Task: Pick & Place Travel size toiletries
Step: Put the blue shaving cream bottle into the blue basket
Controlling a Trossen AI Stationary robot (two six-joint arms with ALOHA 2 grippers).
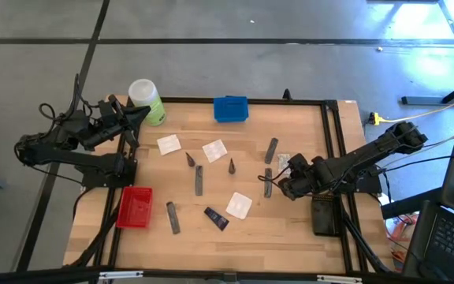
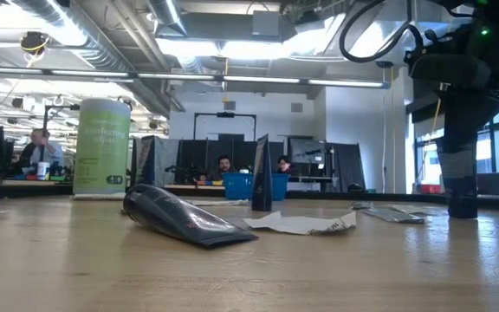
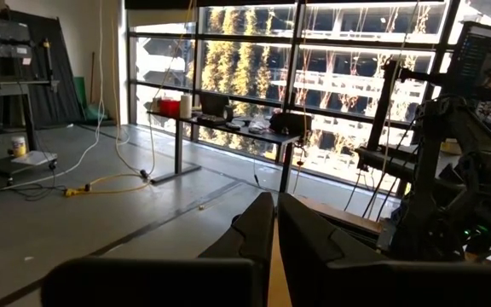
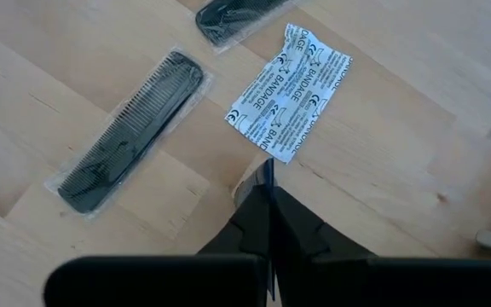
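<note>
Bandage sachet (image 4: 290, 91) just ahead of the right end effector (image 4: 269, 198), fingers together: light, flat, floppy; probably best pinched by an edge.

A pale wood-grain table (image 1: 290, 229) carries white square sachets (image 1: 239, 204), slim grey packets (image 1: 199, 180) and a dark navy tube (image 1: 216, 218). A red tray (image 1: 135, 207), a blue tray (image 1: 230, 109) and a light-green bottle (image 1: 150, 102) with a white cap sit nearby. Black combs (image 4: 130, 132) lie in clear wrap beside a white bandage sachet (image 4: 290, 89) printed in blue.
</note>
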